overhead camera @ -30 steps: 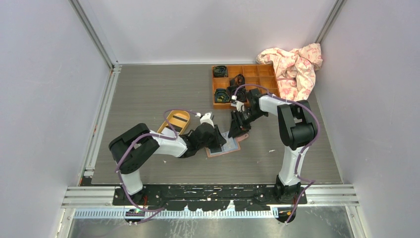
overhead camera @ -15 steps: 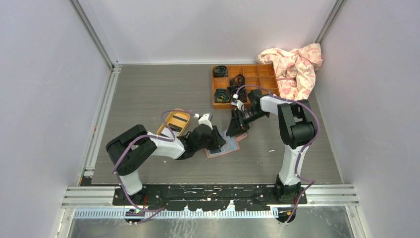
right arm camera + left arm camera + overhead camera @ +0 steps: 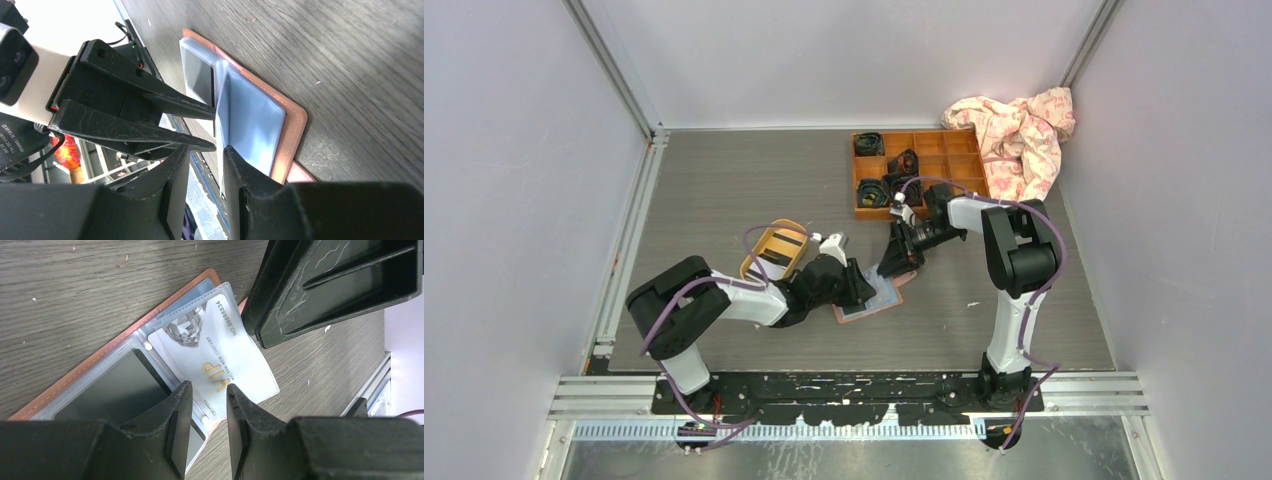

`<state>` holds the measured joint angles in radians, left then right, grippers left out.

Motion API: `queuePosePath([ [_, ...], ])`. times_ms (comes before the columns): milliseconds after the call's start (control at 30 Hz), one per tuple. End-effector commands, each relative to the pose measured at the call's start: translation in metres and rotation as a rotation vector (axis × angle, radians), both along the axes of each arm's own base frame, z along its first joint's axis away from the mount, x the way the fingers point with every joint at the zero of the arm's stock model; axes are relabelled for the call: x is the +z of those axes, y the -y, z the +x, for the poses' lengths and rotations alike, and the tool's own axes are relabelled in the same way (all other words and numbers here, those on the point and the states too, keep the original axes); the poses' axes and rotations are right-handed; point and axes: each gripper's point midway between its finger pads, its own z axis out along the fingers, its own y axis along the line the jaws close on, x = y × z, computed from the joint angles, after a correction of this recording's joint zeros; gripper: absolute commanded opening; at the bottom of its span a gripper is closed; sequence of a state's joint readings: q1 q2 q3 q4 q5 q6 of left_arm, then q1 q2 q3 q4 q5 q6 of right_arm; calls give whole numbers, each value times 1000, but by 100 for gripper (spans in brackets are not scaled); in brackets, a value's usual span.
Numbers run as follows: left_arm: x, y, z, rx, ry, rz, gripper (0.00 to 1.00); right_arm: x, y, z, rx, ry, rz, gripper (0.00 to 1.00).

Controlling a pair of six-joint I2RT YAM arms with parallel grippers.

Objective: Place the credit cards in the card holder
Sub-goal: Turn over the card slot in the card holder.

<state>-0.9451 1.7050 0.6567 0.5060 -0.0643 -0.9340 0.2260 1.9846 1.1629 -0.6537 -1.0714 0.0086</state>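
white card [image 3: 220, 360] reads "vip" in gold, plus "no 8888…" along one end; we can't read the small print beside it. it lies at a clear sleeve [image 3: 150, 337] of the card holder [image 3: 876, 297], which is open flat on the grey wood-grain table [image 3: 724, 190]. a dark card [image 3: 120, 385] sits in the next pocket. left gripper [image 3: 207, 390] is low over the white card, fingers slightly apart, gripping nothing. right gripper [image 3: 206, 150] comes in from the opposite side, fingers apart around an upright sleeve leaf [image 3: 219, 120]. pale plain walls [image 3: 524, 150].

Yellow oval tray [image 3: 758, 252], orange wooden compartment box [image 3: 944, 145] holding dark bundles [image 3: 870, 145], crumpled pink cloth [image 3: 1019, 130] touching it
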Motion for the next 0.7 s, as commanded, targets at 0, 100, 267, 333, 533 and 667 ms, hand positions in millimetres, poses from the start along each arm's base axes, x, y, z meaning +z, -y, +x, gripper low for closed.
queuePosePath([
  [0,16,6,5,-24,49,-58,33,5,-6,1,-12,-25,46,36],
  [100,18,6,5,-30,54,-67,33,4,-8,1,-13,-30,50,36],
  [267,26,3,4,-40,77,-93,33,4,-11,1,-14,-35,53,36],
  [333,27,2,4,-45,83,-97,33,3,-12,2,-17,-31,51,36],
  [533,38,-3,-4,-78,107,-122,33,1,-12,4,-27,-30,44,36],
  [667,48,-10,-7,-83,133,-127,33,1,-13,4,-27,-30,45,35],
])
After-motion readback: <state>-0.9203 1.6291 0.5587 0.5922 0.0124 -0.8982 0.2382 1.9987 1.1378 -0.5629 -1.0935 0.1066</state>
